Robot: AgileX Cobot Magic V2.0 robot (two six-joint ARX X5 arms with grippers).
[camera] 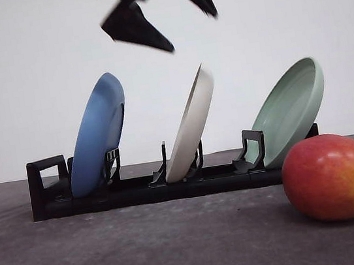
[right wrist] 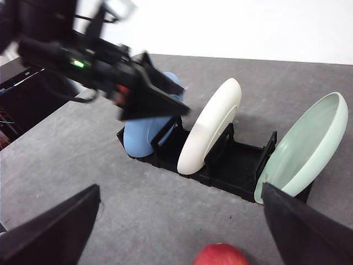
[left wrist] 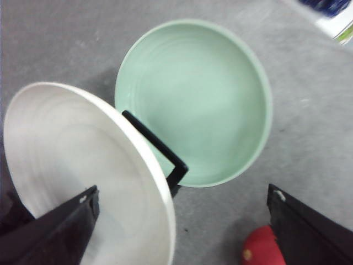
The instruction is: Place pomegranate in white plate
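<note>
My left gripper (camera: 181, 23) hangs in the air above the rack, jaws spread wide and holding nothing; from its wrist camera the fingers (left wrist: 60, 232) straddle the white plate (left wrist: 83, 165). My right gripper (right wrist: 182, 232) is also spread open and empty, hovering over the grey worktop (right wrist: 110, 204). The white plate (camera: 192, 124) stands on edge in the middle slot of the black rack (camera: 145, 189), between the blue plate (camera: 98, 133) and the pale green plate (camera: 292, 106). The pomegranate (camera: 330, 177) lies on the worktop near its right edge, just in front of the rack's right end (crown pointing right).
</note>
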